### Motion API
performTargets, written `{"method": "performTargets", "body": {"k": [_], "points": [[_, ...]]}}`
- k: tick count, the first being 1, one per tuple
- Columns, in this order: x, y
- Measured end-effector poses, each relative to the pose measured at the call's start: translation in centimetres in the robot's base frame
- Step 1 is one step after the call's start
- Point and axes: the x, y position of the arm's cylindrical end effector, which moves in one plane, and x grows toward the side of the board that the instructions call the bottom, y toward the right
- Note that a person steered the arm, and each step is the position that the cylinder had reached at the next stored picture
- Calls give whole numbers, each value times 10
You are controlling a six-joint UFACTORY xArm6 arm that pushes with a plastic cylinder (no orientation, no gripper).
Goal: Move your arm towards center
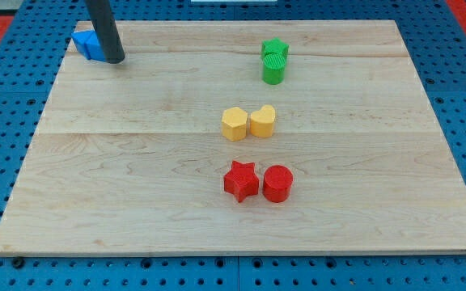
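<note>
A pale wooden board [136, 186] lies on blue pegboard. My tip [116, 60] is seen at upper left, bare, touching a blue block [87, 44]. The approach is judged barely begun; a down-right slide toward the yellow blocks [248, 123] at mid-frame is called for.

table [136, 178]: pale wood, visible grain, smooth matt | rod [103, 28]: dark, smooth, slight sheen | red star block [240, 180]: matt plastic look
</note>
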Motion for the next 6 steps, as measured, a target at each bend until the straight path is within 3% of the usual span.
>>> {"method": "performTargets", "body": {"k": [3,5,6], "points": [[9,17],[75,197],[84,301]]}}
